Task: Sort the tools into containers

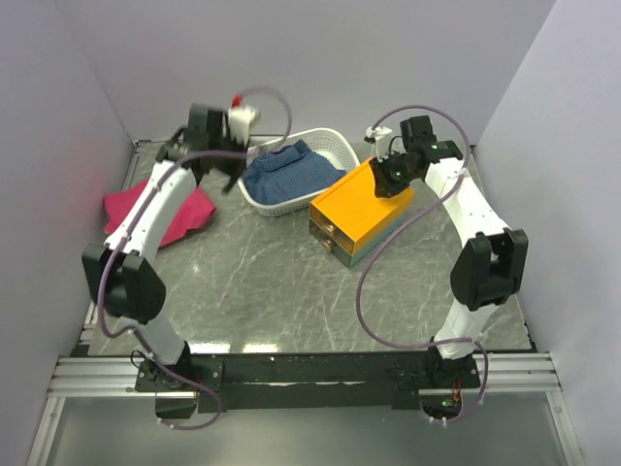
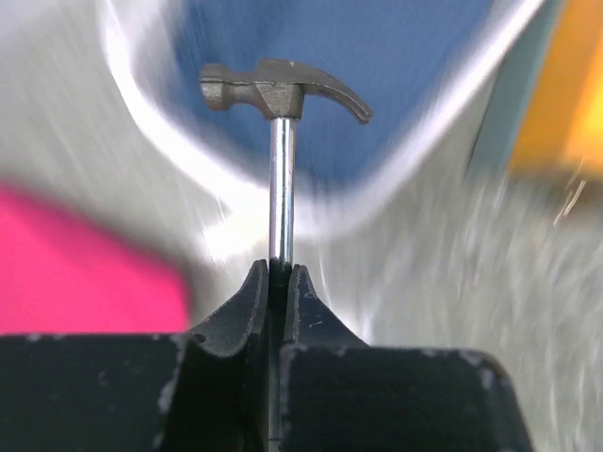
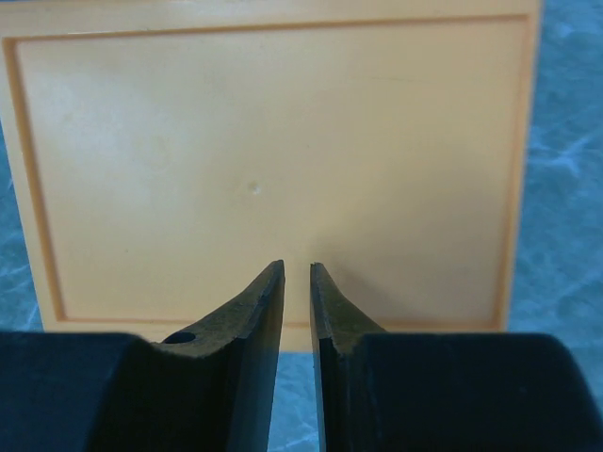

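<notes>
On the left we record one pink cloth (image 1: 165, 209) on the table. Just right of it, raised, the left gripper (image 2: 278, 273) is clenched on the chrome shaft of the single hammer (image 2: 281, 160), whose long axis runs straight out from the fingers, head at the far end. Further right stand one white basket (image 1: 340, 150) holding one blue cloth (image 1: 286, 170), then the one orange-lidded box (image 1: 364, 204), so the container lies rightward of the hammer, beyond the basket. The right gripper (image 3: 297, 268), much the nearer to that box, hangs over its lid, fingers narrowly parted and empty.
</notes>
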You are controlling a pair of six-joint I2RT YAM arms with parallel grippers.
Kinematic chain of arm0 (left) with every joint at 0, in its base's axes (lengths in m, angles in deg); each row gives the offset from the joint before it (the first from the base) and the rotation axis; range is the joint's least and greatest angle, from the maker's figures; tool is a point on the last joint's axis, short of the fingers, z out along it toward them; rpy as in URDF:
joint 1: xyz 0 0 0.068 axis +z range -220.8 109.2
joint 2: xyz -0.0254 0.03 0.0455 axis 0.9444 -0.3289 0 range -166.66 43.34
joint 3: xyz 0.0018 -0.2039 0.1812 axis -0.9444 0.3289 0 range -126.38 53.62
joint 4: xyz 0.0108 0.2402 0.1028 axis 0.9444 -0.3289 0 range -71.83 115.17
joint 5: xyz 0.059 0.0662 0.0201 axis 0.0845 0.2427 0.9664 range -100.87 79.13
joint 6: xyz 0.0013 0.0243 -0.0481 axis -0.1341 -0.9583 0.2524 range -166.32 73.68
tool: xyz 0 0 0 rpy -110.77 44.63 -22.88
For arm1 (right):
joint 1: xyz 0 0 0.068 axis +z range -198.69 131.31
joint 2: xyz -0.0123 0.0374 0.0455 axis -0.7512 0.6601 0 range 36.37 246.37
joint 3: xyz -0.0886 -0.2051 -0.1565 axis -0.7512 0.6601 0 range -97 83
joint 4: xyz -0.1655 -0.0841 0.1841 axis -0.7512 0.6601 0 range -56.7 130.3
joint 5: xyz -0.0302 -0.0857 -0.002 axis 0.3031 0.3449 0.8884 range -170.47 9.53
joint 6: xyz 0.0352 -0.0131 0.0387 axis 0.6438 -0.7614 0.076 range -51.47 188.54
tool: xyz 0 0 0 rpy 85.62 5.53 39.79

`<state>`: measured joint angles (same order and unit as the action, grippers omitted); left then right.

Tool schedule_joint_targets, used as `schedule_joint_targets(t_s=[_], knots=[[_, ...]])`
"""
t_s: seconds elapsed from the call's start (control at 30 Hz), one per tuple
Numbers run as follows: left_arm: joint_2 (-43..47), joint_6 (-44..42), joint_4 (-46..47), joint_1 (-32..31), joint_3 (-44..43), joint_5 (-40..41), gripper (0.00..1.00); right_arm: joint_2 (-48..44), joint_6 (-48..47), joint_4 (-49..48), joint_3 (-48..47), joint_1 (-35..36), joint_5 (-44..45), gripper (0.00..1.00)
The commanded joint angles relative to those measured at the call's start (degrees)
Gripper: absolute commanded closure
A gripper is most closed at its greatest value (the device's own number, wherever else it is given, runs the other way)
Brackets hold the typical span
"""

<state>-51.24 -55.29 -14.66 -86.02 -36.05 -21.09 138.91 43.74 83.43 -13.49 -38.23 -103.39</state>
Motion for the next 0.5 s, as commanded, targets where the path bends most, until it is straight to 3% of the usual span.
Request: schedule_joint_targets(t_s=[0.0,0.07,0.17,0.47], knots=[[-9.3,-2.4,1.0,-2.6,-22.7,-5.6,0.99,-8.3,-1.3,-2.1,-2.5,-0.8,8.4,0.75],[-16.0,-1.6,0.5,-4.8,-32.8,-6.7,0.99,-9.5,-0.4,-4.9,-0.6,-1.7,11.0,0.75],[-21.2,1.1,4.2,-8.3,-38.8,-9.2,0.99,-9.7,2.5,-6.5,0.6,-4.7,13.8,0.75],[-22.5,6.6,22.9,-19.3,-32.6,-14.1,0.99,-10.9,4.5,-6.7,3.9,-13.2,15.5,0.74]])
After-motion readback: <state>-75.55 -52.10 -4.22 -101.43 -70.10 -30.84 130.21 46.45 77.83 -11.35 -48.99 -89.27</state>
